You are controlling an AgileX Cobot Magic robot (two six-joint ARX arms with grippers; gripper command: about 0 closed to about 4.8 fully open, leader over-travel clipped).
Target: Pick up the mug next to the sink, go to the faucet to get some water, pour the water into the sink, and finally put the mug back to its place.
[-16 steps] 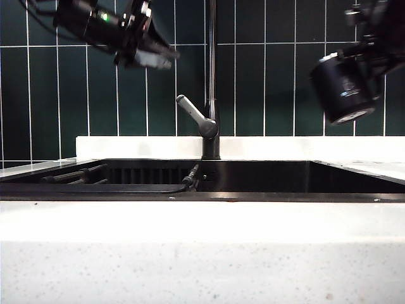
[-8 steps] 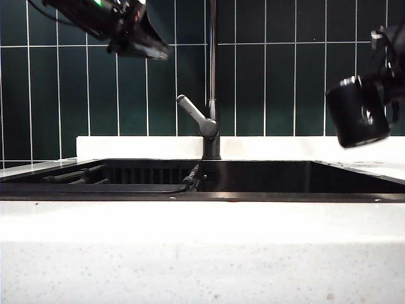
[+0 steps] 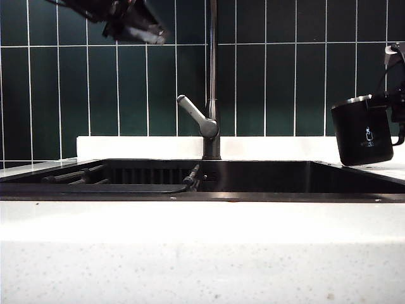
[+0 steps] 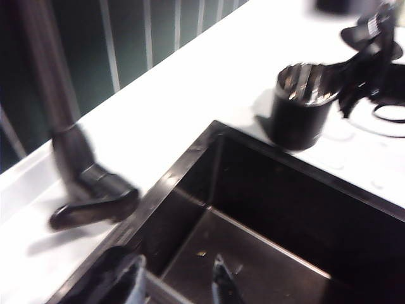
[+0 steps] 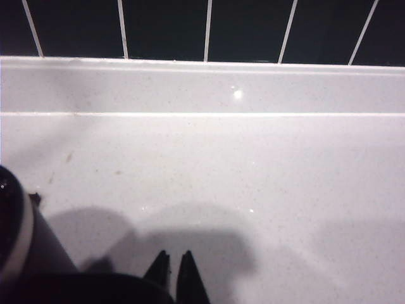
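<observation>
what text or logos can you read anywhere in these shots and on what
Mug, held by the right tool over the counter right of the sink: a small pale cup logo with a line of lettering beneath it, too small to read.
Faucet, tiles, countertop and left tool: no text visible.

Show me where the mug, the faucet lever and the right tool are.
mug point(image 3: 363, 136): exterior view, on its black side above the logo.
faucet lever point(image 3: 192, 112): exterior view, middle of the grey handle.
right tool point(image 5: 175, 269): right wrist view, between its two dark fingertips, beside the mug.
</observation>
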